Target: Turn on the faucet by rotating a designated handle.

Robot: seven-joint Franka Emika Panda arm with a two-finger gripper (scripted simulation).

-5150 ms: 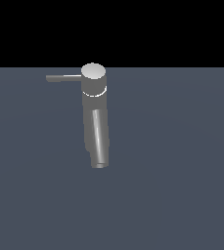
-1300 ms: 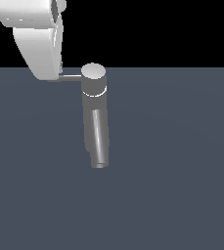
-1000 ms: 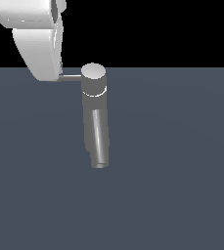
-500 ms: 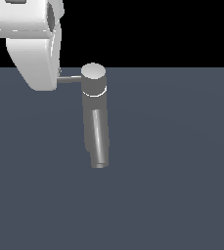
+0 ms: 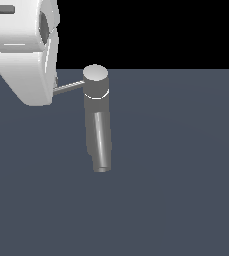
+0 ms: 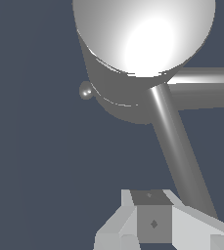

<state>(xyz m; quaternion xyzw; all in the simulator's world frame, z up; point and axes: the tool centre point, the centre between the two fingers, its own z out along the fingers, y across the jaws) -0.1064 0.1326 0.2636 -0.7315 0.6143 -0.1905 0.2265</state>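
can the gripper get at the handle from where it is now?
Yes. In the exterior view the gripper covers the outer end of the handle, and the wrist view shows the rod running right up to the fingers. Nothing else stands between them; the handle has tilted, so the gripper is evidently touching it.

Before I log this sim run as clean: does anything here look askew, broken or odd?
Nothing stands out. The faucet stands upright and looks undamaged, its handle juts out towards the exterior view's left, and the gripper covers the handle's outer end. Whether the gripper grips the handle cannot be told.
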